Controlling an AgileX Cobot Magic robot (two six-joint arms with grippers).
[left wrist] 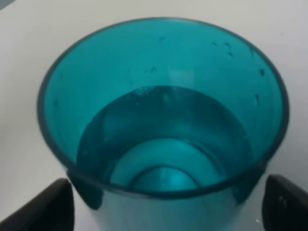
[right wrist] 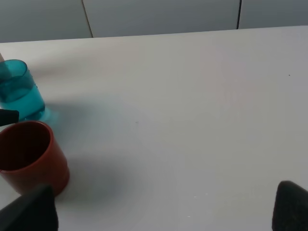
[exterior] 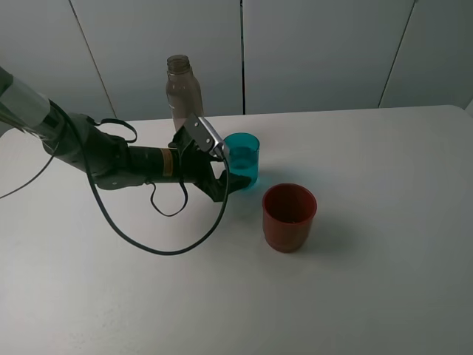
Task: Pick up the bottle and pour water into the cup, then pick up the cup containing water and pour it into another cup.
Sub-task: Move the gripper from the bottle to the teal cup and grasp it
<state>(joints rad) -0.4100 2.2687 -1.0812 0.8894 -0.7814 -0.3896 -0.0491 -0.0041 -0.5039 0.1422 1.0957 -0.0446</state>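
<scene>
Left wrist view: my left tool [left wrist: 166, 207] is released, its fingers [left wrist: 48, 207] flanking the teal cup [left wrist: 163, 120], which holds water. It stands on the table [exterior: 369, 222] between the bottle [exterior: 183, 92] and the red cup [exterior: 289, 216]; my right tool [right wrist: 159, 211] is released too.

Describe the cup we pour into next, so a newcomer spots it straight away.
On the white table, two cups stand near the middle, before the tall bottle. Yours is the red-brown cup, nearest the camera: opaque, wider and squatter than the see-through teal cup behind it.
</scene>
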